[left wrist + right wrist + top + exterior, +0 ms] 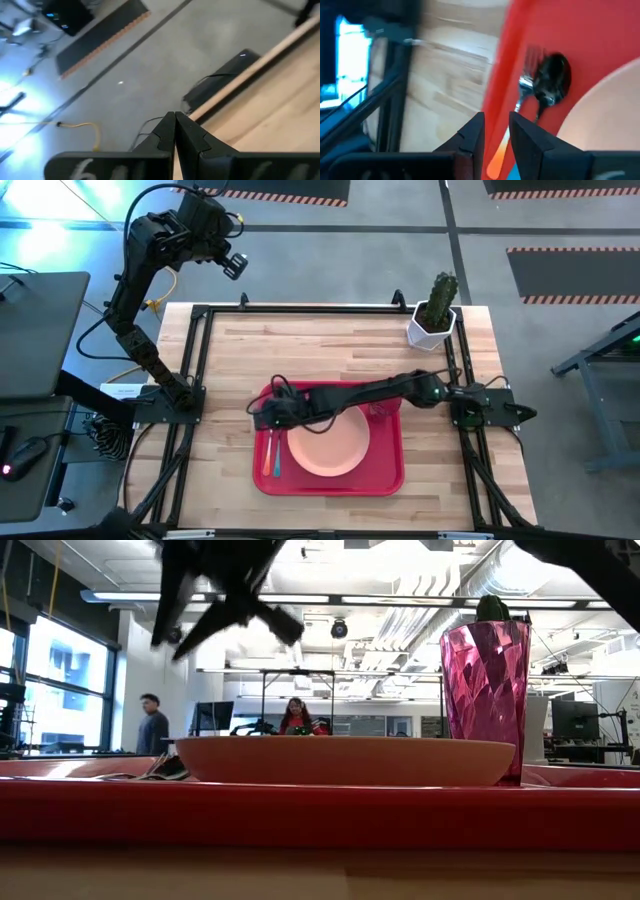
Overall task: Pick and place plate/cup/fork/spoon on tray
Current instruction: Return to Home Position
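Four items sit on the large red rectangular plastic tray (pixel 388 467) at the wooden desk's (pixel 230 360) front edge: round peach-pink plate (pixel 328 442) centred, translucent red-pink cup (pixel 485 690) at far right corner, orange-handled fork (pixel 534 53) and teal-handled spoon (pixel 552 76) along left edge, place-setting style. Right end effector (pixel 495 122) above cutlery, slightly parted, empty. Left end effector (pixel 175 122) closed, parked beyond desk's far left corner. Grey lab floor (pixel 350 260) around.

The tray (pixel 386 466) was red, the plate (pixel 330 448) peach-pink. The cup (pixel 485 690) was translucent magenta, faceted. The fork (pixel 267 462) handle was orange, the spoon (pixel 277 467) handle teal. The counter (pixel 300 345) showed pale wood grain; the cactus (pixel 443 288) was green.
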`<state>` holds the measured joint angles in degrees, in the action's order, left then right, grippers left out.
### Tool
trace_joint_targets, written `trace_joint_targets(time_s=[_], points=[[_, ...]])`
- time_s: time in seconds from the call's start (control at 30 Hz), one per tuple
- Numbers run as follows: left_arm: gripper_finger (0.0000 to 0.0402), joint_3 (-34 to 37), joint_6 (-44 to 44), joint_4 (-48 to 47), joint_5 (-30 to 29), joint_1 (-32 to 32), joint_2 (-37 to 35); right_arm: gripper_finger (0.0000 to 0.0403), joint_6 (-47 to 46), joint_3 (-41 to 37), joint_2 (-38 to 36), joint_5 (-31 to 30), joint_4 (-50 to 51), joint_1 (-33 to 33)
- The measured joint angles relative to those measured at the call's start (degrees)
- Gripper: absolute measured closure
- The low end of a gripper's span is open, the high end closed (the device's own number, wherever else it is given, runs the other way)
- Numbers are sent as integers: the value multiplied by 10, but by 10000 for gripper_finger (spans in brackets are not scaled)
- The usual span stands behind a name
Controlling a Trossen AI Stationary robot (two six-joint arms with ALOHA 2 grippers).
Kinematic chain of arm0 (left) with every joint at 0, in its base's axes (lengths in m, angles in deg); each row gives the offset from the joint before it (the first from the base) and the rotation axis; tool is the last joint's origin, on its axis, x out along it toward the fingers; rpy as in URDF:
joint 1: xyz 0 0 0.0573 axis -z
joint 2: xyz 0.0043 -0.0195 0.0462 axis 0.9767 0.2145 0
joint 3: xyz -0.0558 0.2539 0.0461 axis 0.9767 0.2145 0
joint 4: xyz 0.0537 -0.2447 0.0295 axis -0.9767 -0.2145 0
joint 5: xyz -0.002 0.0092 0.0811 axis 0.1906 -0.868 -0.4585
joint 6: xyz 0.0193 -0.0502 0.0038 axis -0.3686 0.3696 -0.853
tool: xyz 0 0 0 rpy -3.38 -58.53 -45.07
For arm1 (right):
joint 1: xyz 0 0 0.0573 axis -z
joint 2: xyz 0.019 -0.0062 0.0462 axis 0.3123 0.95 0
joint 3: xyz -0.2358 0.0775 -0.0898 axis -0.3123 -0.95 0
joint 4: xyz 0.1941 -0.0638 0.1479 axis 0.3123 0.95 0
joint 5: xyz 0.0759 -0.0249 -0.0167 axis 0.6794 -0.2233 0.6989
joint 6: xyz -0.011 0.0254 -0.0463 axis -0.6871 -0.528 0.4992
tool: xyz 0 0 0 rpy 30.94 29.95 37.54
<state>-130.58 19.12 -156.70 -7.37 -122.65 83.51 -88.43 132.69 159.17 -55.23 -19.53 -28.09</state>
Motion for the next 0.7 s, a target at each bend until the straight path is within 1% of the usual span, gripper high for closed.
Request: trace_joint_targets(time_s=[0.13,0.2,0.4,0.53,0.6,0.7], points=[[402,0,0,10,63,0,0,323,88,0,-39,-30,-1,6],[402,0,0,16,82,0,0,323,136,0,-59,-53,-1,10],[402,0,-1,19,86,4,0,323,255,0,-123,-96,17,19],[402,0,-1,19,96,5,0,323,351,0,-165,-105,25,29],[401,0,-1,22,121,5,0,323,408,0,-189,-104,27,36],[401,0,-1,28,186,5,0,323,496,0,-227,-96,43,49]])
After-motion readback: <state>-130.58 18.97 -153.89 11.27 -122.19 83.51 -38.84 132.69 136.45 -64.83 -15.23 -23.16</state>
